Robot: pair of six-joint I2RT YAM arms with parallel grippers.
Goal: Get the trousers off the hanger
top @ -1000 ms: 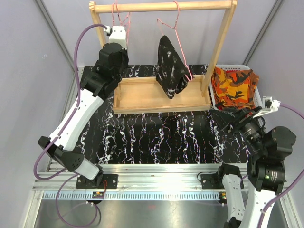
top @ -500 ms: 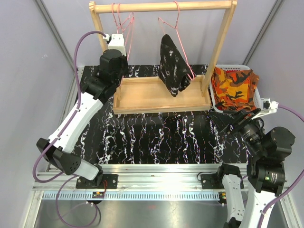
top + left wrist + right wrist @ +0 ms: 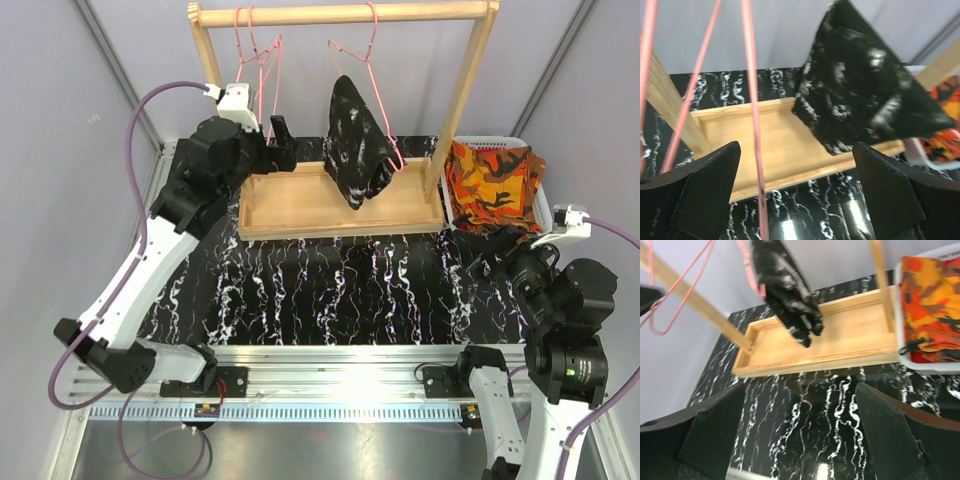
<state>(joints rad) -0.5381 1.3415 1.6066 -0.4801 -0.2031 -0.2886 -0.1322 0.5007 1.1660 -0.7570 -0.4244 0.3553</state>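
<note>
While on the hanger (image 3: pixel 377 60), speckled trousers (image 3: pixel 356 140) vertical, apex up; left gripper (image 3: pixel 795 150) and right gripper (image 3: pixel 799 390) splayed.

No text or labels seem readable anywhere.

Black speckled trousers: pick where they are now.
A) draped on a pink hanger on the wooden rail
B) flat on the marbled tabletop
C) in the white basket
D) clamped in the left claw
A: the black speckled trousers hang from a pink hanger hooked on the wooden rail, above the wooden tray.
</note>
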